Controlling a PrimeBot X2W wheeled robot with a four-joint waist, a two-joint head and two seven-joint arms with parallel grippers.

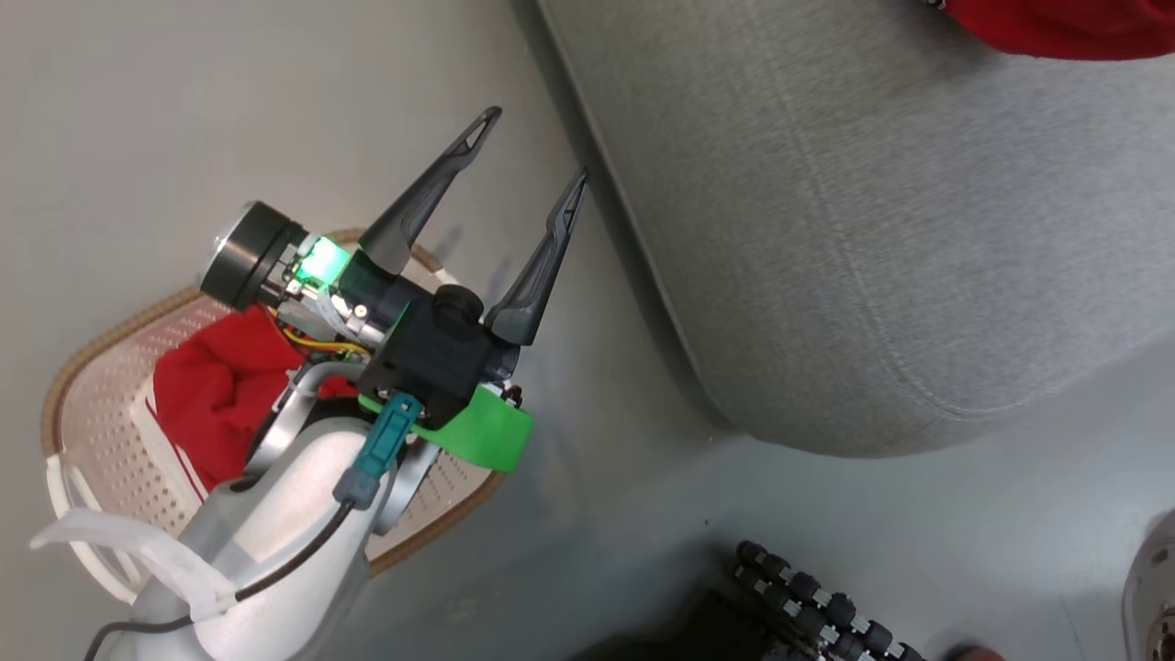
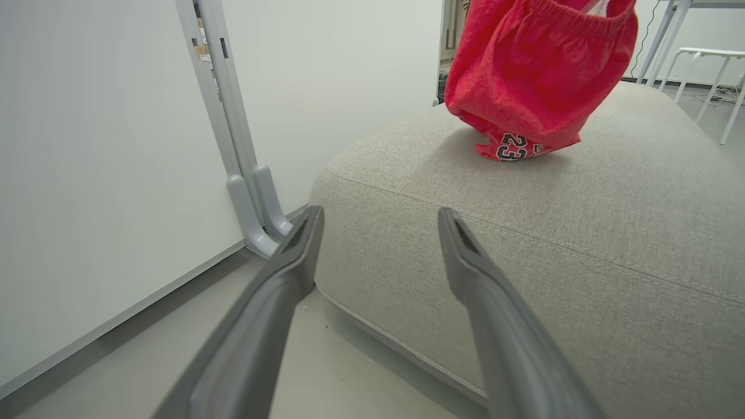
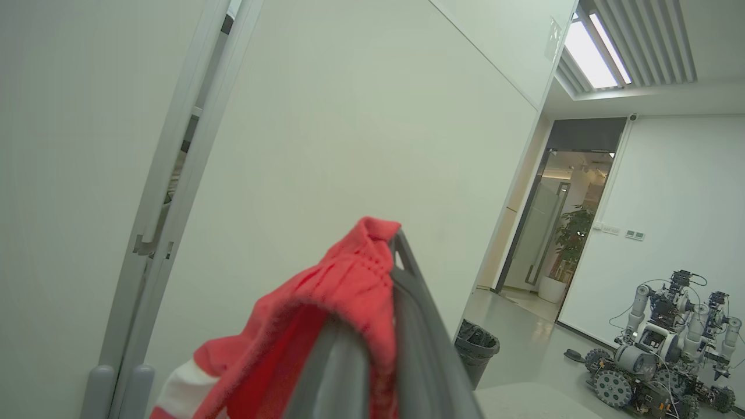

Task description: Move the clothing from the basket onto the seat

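Note:
The cream basket (image 1: pixel 55 395) with a brown rim stands on the floor at the lower left, and red clothing (image 1: pixel 220 386) with white striped trim lies in it. My left gripper (image 1: pixel 535 147) is open and empty above the basket's far side, fingers pointing at the edge of the grey seat (image 1: pixel 826 229). Seen from the left wrist, that gripper (image 2: pixel 379 212) faces the seat (image 2: pixel 582 233). Over the cushion hangs a red garment (image 2: pixel 535 75) marked 23, its lower end touching the fabric. My right gripper (image 3: pixel 390 244) is shut on this garment's gathered waistband (image 3: pixel 349 285).
A white partition wall with a grey post foot (image 2: pixel 256 203) runs close along the seat's left side. A black ribbed wheel part (image 1: pixel 808 597) lies at the bottom of the head view. Farther off are a black bin (image 3: pixel 476 349), another robot (image 3: pixel 663 343) and a white stool (image 2: pixel 710 58).

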